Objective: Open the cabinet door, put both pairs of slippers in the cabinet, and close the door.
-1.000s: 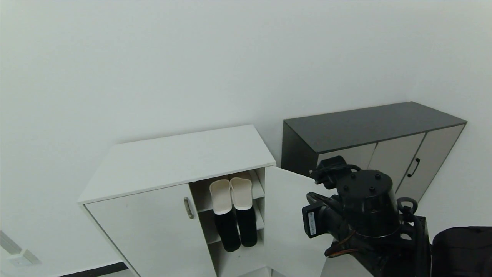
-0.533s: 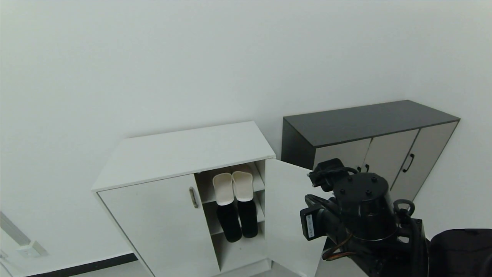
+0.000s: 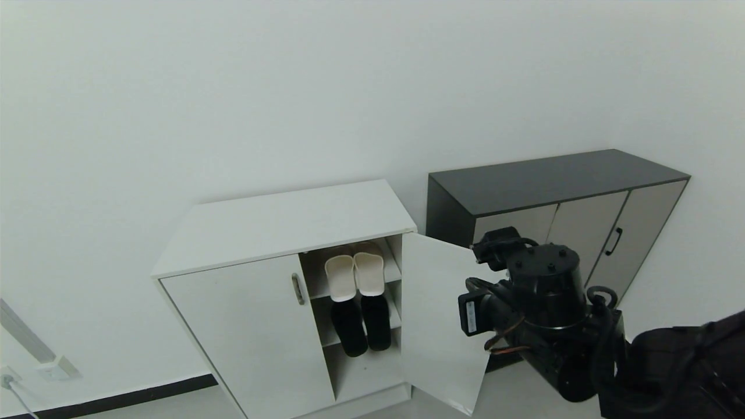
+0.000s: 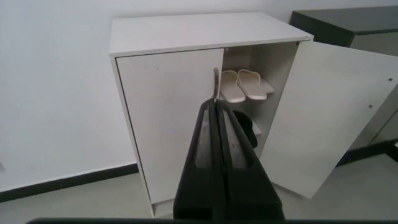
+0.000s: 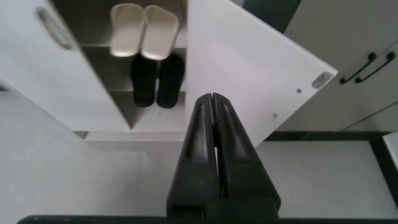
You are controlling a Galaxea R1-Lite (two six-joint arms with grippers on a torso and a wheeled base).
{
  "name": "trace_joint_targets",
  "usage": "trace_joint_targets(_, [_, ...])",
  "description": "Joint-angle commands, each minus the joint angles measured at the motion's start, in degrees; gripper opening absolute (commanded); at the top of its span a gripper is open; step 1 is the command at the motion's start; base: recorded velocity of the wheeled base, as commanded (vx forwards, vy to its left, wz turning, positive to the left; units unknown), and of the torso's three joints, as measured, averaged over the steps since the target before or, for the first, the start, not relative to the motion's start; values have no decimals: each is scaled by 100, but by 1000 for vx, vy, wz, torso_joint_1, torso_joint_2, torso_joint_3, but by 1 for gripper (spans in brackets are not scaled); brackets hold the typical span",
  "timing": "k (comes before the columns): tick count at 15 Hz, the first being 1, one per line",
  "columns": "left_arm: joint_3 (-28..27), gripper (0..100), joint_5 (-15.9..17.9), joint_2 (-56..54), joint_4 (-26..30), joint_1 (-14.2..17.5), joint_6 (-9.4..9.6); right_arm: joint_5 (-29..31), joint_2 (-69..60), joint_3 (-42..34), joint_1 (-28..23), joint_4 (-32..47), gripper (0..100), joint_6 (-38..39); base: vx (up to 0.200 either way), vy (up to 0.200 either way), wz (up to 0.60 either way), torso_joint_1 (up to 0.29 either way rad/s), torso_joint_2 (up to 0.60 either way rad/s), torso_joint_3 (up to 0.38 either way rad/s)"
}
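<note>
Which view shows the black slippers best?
Right wrist view: both black slippers show unobstructed. The head view shows them farther off; the left wrist view's fingers hide most of them.

I see a dark cabinet (image 3: 553,183) with grey doors (image 3: 588,227) against the white wall (image 3: 291,87); black baseboard (image 3: 128,398) low left; a wall box (image 3: 55,368) above it.
</note>
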State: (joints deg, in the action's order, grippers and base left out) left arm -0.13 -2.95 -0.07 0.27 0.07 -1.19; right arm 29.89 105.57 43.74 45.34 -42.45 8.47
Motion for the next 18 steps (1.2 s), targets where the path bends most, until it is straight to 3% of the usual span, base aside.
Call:
trace_joint_targets(1, [-4,0,5,7,0,1,-4,-177,535,442,-605,-79,0,-109,0,0,0,0,0,0])
trace_joint_targets(7, [-4,0,5,7,0,1,-4,-1346,1282,1840,-1756,492,0,-56,0,0,0,0,0,0])
trace_joint_targets(12, [-4,0,5,7,0,1,-4,-1750,1950,2736,-2363,756,0,-56,0,0,0,0,0,0])
trace_joint_targets(18, [-4,0,5,7,0,1,-12,-1864,2495,3185,-2618,896,0,-56,0,0,0,0,0,0])
